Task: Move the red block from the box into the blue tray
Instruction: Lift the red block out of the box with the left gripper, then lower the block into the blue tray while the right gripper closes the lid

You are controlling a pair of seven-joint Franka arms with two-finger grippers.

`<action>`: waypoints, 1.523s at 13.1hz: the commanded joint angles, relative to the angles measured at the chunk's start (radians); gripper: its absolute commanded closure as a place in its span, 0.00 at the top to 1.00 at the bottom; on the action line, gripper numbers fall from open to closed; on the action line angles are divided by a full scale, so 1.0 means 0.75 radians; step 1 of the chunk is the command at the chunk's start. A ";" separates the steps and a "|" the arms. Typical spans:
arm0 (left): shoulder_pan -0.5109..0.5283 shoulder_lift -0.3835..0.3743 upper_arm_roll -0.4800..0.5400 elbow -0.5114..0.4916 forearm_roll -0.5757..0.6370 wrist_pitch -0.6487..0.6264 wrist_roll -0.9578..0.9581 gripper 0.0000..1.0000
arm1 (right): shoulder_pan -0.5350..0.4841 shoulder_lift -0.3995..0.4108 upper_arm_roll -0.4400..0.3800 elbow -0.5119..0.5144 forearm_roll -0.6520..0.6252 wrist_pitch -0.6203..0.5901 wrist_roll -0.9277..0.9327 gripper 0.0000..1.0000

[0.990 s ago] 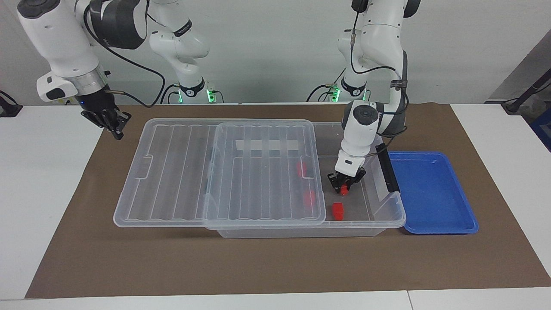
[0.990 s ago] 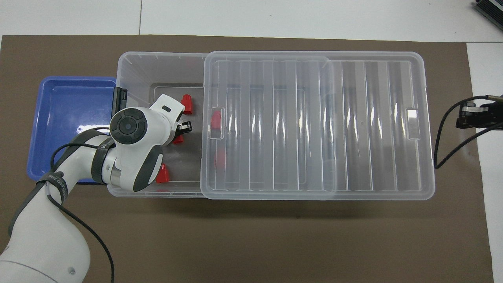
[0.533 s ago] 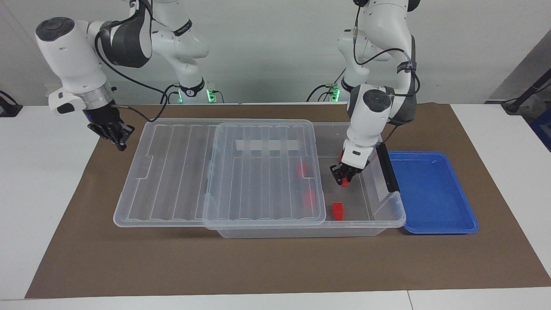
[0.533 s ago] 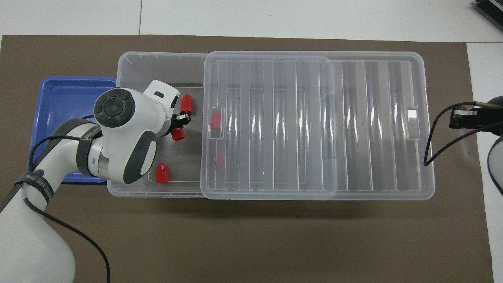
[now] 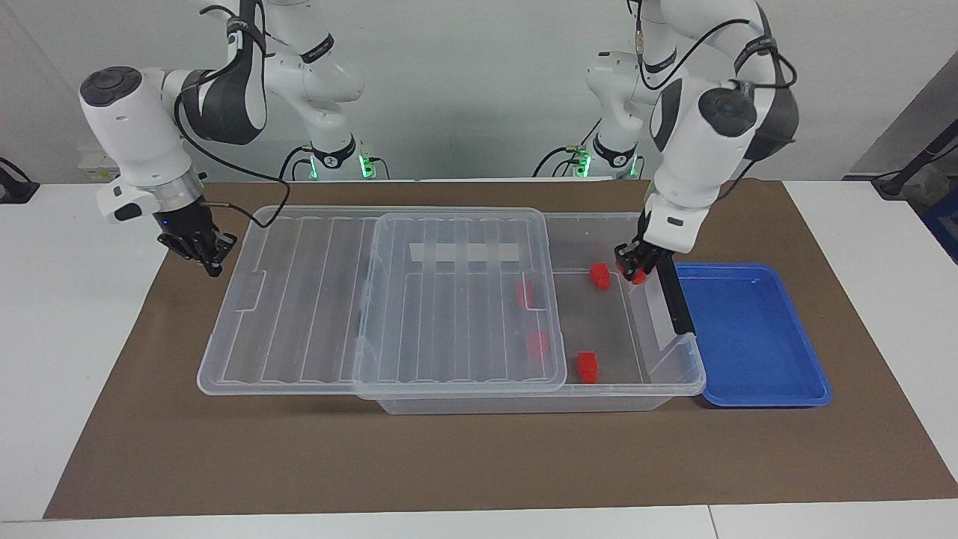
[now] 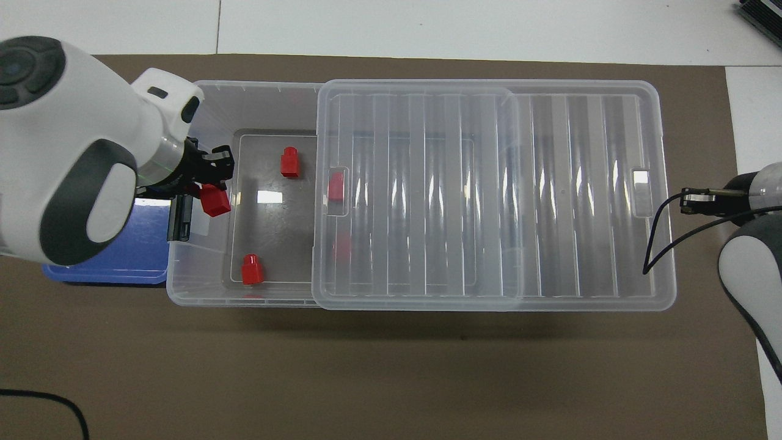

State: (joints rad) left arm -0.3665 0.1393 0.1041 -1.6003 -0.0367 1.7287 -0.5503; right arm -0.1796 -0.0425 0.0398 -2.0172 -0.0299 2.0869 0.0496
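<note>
The left gripper holds a red block right of centre in the facing view, above the box end wall by its clip (tray beside it). It may snag there. The right gripper is lowering slowly.

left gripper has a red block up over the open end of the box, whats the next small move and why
Probably carry it sideways toward the left arm's end of the table until it is over the blue tray, then lower. The left gripper is shut on the red block and hangs above the box rim by the dark clip handle, not yet over the tray. The right gripper is lowering beside the lid.
</note>
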 commanded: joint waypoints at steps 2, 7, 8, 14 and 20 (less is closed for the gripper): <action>0.167 -0.012 0.004 0.127 0.000 -0.143 0.252 0.02 | 0.019 -0.011 0.006 -0.035 0.003 0.030 0.003 0.00; 0.484 -0.061 -0.002 -0.033 0.000 0.110 0.893 0.01 | 0.133 -0.013 0.006 -0.041 0.058 0.022 0.001 0.00; 0.487 -0.069 0.010 -0.132 0.002 0.228 0.903 0.01 | 0.176 -0.017 0.008 -0.049 0.058 0.020 0.003 0.00; 0.544 0.027 0.015 -0.382 0.026 0.627 1.077 0.01 | 0.411 -0.017 0.008 -0.088 0.071 0.048 0.105 0.00; 0.566 0.119 0.013 -0.533 0.026 0.859 1.104 0.05 | 0.524 0.008 0.008 -0.090 0.087 0.132 0.216 0.00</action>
State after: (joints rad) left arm 0.0556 0.2258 0.1195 -1.9659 -0.0284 2.3213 0.2674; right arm 0.2042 -0.0399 0.0470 -2.0697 0.0145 2.1466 0.1959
